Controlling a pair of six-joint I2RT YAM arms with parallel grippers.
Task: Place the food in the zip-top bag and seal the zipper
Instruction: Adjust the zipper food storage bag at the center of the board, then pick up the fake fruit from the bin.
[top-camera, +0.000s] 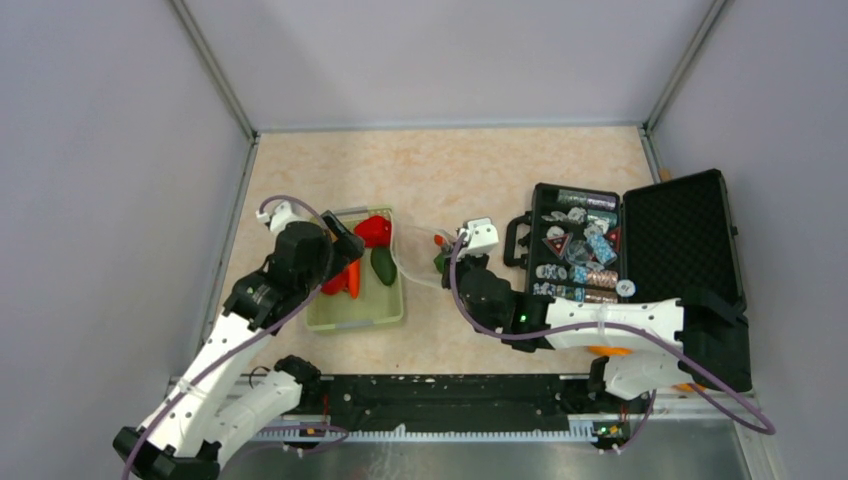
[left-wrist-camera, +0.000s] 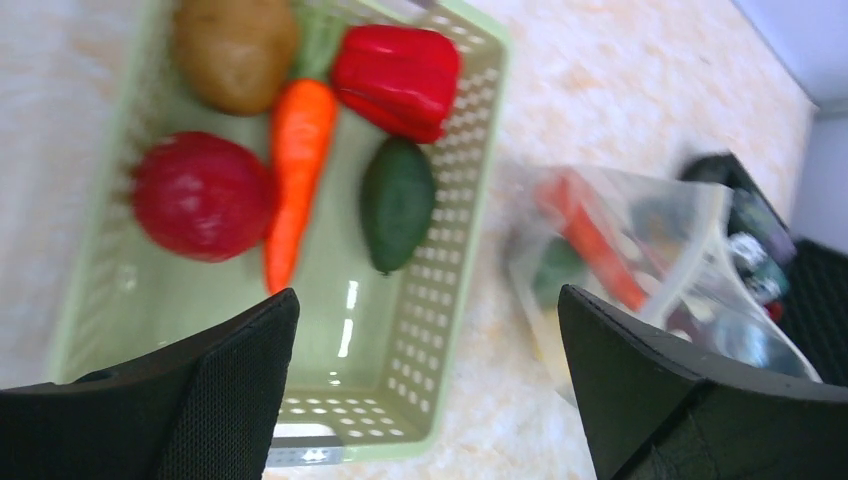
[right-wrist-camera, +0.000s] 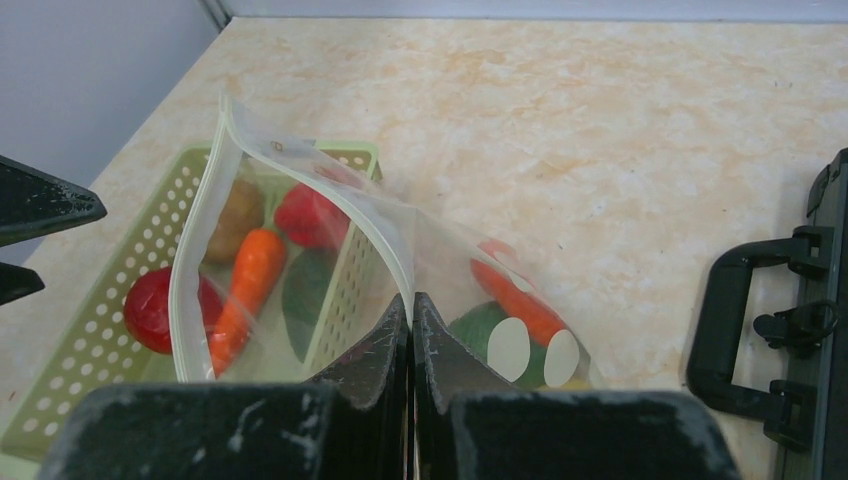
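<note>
The right hand (right-wrist-camera: 411, 312) pinches the zip-top bag (right-wrist-camera: 455, 265) at its mouth edge, just beside the green basket (right-wrist-camera: 95, 325). The left hand (left-wrist-camera: 428, 300) hangs above it, fingers (left-wrist-camera: 220, 400) spread wide.

Beyond the left jaws lie a pale green perforated plastic basket (left-wrist-camera: 470, 200), glossy red toy pepper (left-wrist-camera: 397, 80) and orange toy carrot (left-wrist-camera: 295, 150); between the right jaws, a clear white-dotted plastic bag (right-wrist-camera: 440, 260).

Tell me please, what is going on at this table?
The right gripper is shut on the mouth edge of the clear dotted plastic bag, holding it open. An orange toy carrot and a green piece are already inside. The left gripper hovers open over the pale green plastic basket, where five toy foods lie.
</note>
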